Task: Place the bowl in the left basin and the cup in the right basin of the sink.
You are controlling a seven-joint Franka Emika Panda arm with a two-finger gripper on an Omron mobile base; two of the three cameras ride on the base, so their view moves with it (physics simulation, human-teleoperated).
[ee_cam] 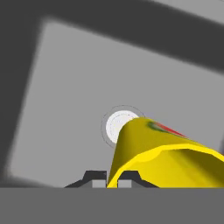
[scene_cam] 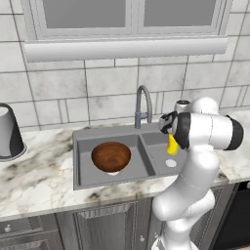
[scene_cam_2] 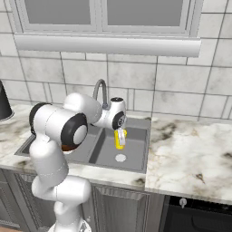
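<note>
Glossy grained reddish-brown wood bowl (scene_cam: 111,156); smooth bright yellow cup (scene_cam_2: 119,138) between the jaws; matt dark grey sink (scene_cam: 83,168) below them; veined polished marble tabletop (scene_cam_2: 190,158); brushed grey faucet (scene_cam: 143,105).

The white arm rose from its base, bent sharply at the dark-jointed elbow and reached forward, its wrist turned so the hand pointed down. The gripper (scene_cam_2: 120,138) hung low over the right basin (scene_cam_2: 131,152), its jaws closed on the cup (scene_cam: 172,145), which hung below it.
</note>
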